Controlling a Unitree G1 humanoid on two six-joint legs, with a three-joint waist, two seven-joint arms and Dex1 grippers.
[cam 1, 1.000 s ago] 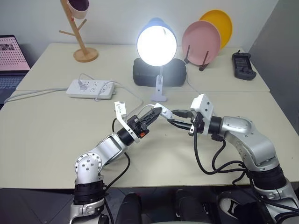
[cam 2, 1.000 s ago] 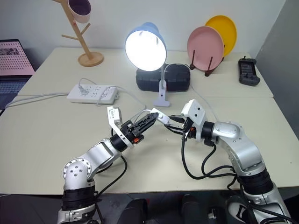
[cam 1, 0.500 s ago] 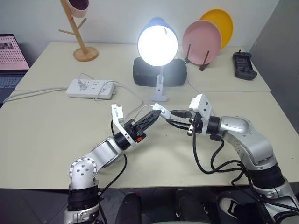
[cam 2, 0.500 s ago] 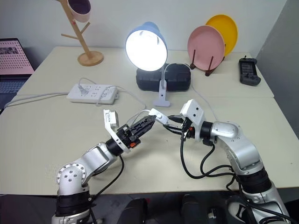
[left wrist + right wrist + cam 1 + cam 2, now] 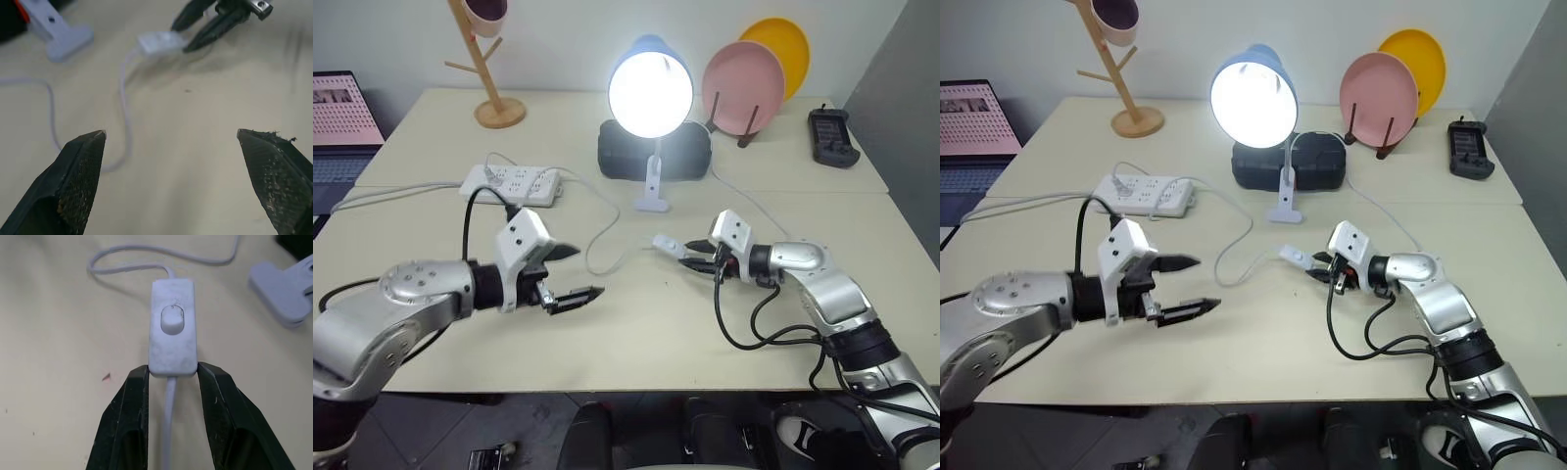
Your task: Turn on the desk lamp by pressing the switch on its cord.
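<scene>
Lamp (image 5: 650, 93) is lit, so I judge the press done; what's left is letting go cleanly. Taking the lamp's clip base (image 5: 654, 201) as reference: the switch (image 5: 172, 346) is held a little above the bench (image 5: 636, 323) just in front of the base, slightly toward my right arm, with the cord (image 5: 599, 240) looping off toward my left arm's side.

Right gripper (image 5: 171, 377) is closed on the near end of the switch, one finger each side, cord running out between them. Left gripper (image 5: 173, 142) is wide open, holding nothing, well in front of the base and apart from the switch.

Risks:
- If I pull the right arm back while clamped, the switch drags, the cord goes taut and could tug the clip base or tip the lamp.
- A finger sliding forward over the button could toggle it off again.

Right wrist view shows the button and exactly where the fingers pinch; head views can't resolve that. Head views show the bulb glowing.
</scene>
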